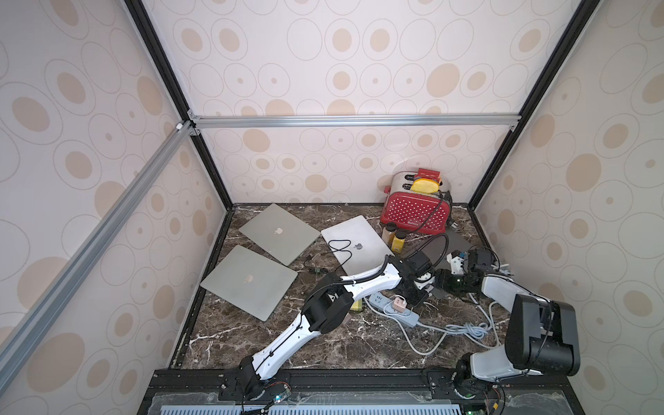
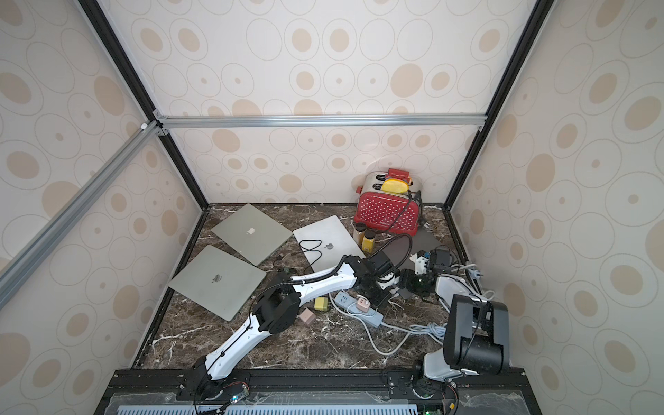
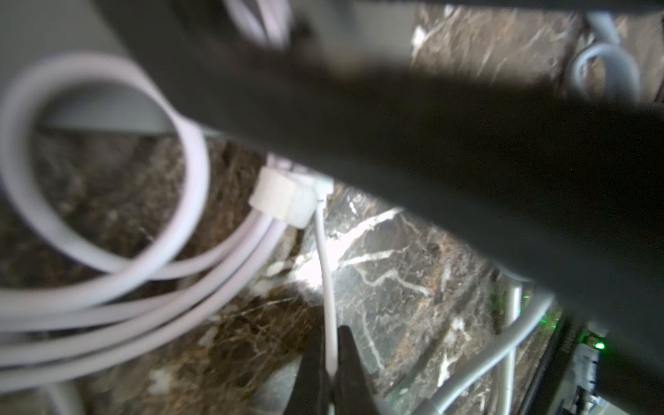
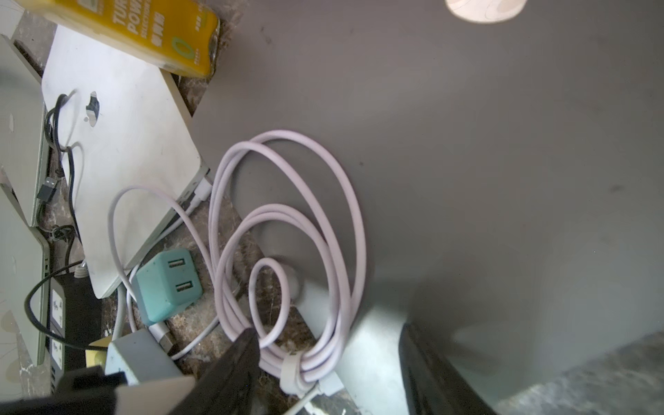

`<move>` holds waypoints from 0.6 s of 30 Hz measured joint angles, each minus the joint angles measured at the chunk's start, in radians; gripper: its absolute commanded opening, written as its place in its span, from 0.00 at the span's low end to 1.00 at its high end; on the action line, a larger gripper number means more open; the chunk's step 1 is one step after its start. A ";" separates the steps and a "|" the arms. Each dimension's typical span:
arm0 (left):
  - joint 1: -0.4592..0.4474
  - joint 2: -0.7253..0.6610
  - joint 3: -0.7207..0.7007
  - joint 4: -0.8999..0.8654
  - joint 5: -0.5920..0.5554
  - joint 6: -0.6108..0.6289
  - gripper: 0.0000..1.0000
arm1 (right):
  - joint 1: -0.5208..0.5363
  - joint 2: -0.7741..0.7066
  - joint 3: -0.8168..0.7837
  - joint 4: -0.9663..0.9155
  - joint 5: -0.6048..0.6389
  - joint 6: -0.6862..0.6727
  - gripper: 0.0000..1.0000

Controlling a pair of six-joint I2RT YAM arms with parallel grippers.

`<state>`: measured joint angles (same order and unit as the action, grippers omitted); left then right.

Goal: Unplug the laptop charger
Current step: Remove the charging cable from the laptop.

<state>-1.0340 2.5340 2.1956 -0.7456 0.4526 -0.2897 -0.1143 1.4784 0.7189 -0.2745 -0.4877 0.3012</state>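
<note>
Pinches the thin white charger cable (image 3: pixel 325 273) in the clenched left gripper (image 3: pixel 330 341), just short of the cable's white plug (image 3: pixel 321 188). Places that plug at the edge of the dark grey laptop (image 4: pixel 467 143), on the right side of the marble tabletop (image 1: pixel 323 345), partly under a dark blurred bar; cannot tell whether seated in a port or already out. Holds the right gripper (image 4: pixel 328 334) spread wide and grasping nothing, with black fingers (image 4: pixel 230 373) set astride the tied end of a lilac cable coil (image 4: pixel 287 215) lying half on the grey laptop lid, half on the marble. Finds a second white connector (image 4: pixel 203 188) at the edge of a closed silver MacBook (image 4: pixel 125 161), with a black cable (image 4: pixel 68 161) draped over the lid and a teal two-port USB adapter (image 4: pixel 169 287) loose just beside one corner.

Turns to holders and contents. Sees a red polka-dot toaster (image 1: pixel 418 212) in the far right corner, with a yellow slice (image 1: pixel 425 185) standing up out of the top and a red piece (image 1: pixel 427 175) behind it. Sees a pale blue power strip (image 1: pixel 406 315) near the left gripper, with a pink adapter (image 1: pixel 399 303) plugged into it. Sees two small dark-capped jars (image 1: pixel 399 242) just in front of the toaster, the nearer filled yellow, the farther beige. Counts two more closed silver MacBooks (image 1: pixel 278 231) on the left of the tabletop, well apart from both grippers.
</note>
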 measured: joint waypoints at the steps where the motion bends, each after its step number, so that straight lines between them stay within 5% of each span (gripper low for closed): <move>1: 0.000 -0.004 -0.006 0.002 -0.003 0.003 0.00 | 0.000 0.002 0.000 0.005 -0.005 0.000 0.65; 18: 0.000 -0.113 -0.163 0.016 -0.030 0.074 0.00 | 0.000 0.010 0.000 0.020 -0.019 -0.003 0.65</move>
<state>-1.0344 2.4207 2.0323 -0.7292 0.4229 -0.2153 -0.1143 1.4883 0.7189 -0.2543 -0.5072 0.2981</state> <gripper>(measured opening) 0.056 0.647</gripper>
